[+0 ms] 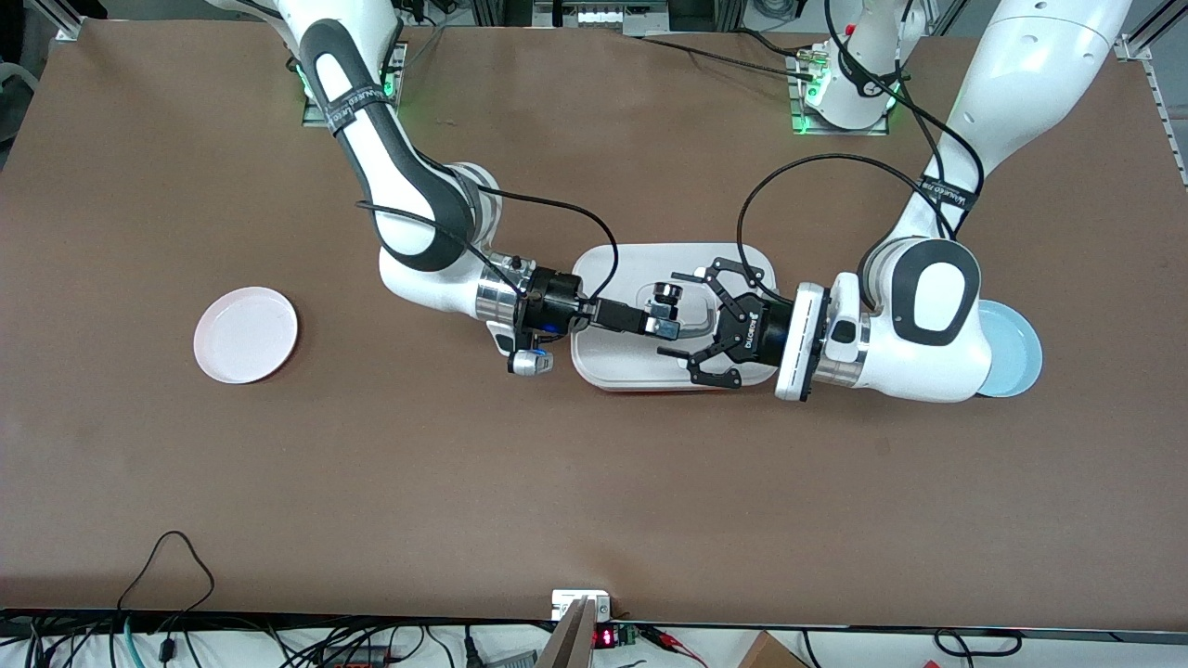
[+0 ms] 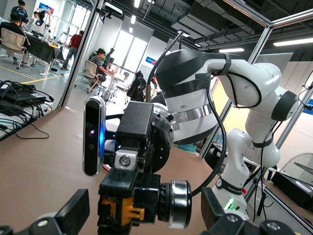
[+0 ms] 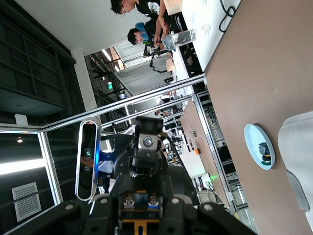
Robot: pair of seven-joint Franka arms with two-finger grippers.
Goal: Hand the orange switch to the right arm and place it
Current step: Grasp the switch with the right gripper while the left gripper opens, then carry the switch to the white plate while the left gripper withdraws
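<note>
Mid-bench, over the white tray [image 1: 613, 371], handover is under way: right gripper [image 1: 661, 311] clamps the orange switch [image 2: 168, 204]; left gripper [image 1: 701, 325] stands spread around it. Next: left withdraws clear.

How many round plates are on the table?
2. A pink plate lies toward the right arm's end of the table. A light blue plate lies toward the left arm's end, partly hidden under the left arm.

The table [image 1: 594, 482] is plain brown. The tray [image 1: 640, 264] is white, one plate [image 1: 246, 334] pale pink, the other plate [image 1: 1016, 353] light blue. Both arms are white with dark grey patches.
</note>
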